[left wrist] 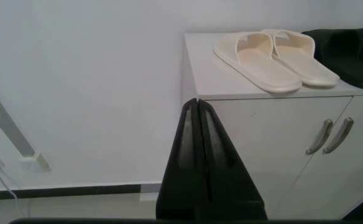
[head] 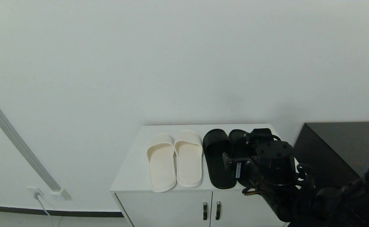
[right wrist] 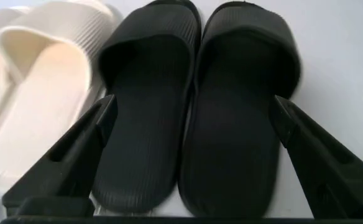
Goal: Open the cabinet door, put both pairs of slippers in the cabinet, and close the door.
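Note:
A white cabinet (head: 133, 176) stands against the wall with both doors closed and two metal handles (head: 211, 210) at the middle seam. On its top sit a cream pair of slippers (head: 175, 160) and, to their right, a black pair (head: 217, 157), toes toward the wall. My right arm's wrist (head: 272, 157) hangs over the right black slipper. In the right wrist view my right gripper (right wrist: 191, 109) is open wide, its fingers on either side of the black pair (right wrist: 188, 118). My left gripper (left wrist: 197, 104) is shut on nothing, low before the cabinet's left front corner (left wrist: 191, 93).
A dark table (head: 339, 148) stands right of the cabinet, close to my right arm. On the wall at the left run a slanted cable duct (head: 14, 138) and a socket with a plug (head: 34, 191). Bare floor lies left of the cabinet.

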{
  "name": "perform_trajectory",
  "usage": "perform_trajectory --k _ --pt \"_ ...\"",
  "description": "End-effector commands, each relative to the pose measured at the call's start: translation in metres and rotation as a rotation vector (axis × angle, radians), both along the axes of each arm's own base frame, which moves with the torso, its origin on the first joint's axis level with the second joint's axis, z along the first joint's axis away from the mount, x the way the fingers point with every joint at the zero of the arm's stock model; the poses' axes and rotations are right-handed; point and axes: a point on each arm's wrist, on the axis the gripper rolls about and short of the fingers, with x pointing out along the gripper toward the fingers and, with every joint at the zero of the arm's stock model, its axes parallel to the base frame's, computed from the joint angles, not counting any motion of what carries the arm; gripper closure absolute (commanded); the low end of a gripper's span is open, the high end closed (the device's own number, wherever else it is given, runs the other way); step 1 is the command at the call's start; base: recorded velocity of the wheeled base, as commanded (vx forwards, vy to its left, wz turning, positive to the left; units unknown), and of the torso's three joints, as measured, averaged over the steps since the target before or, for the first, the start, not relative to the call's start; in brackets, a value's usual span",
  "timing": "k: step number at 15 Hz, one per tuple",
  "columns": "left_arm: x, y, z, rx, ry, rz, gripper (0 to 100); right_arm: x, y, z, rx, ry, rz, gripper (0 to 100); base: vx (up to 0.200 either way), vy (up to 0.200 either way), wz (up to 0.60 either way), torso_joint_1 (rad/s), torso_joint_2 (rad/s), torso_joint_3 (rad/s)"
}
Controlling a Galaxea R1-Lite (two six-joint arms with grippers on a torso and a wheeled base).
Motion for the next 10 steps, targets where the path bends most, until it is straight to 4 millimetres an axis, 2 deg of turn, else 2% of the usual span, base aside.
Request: perform_trajectory --k 1,7,10 --pt "0.0 0.0 0.0 0.0 0.001 0.001 100 0.022 0.016 -0.024 -0.032 0.026 -0.021 0 0.0 0.0 0.0 0.0 0.0 0.0" --pt "0.0 0.0 0.0 0.0 0.001 0.001 100 0.085 0.023 -0.048 -0.04 0.006 -0.107 0 0.0 0.0 0.0 0.0 0.0 0.0" --pt "0.0 0.0 0.0 0.0 0.001 0.001 100 0.107 0.027 -0.048 -0.038 -0.024 -0.123 0 0.0 0.0 0.0 0.0 0.0 0.0"
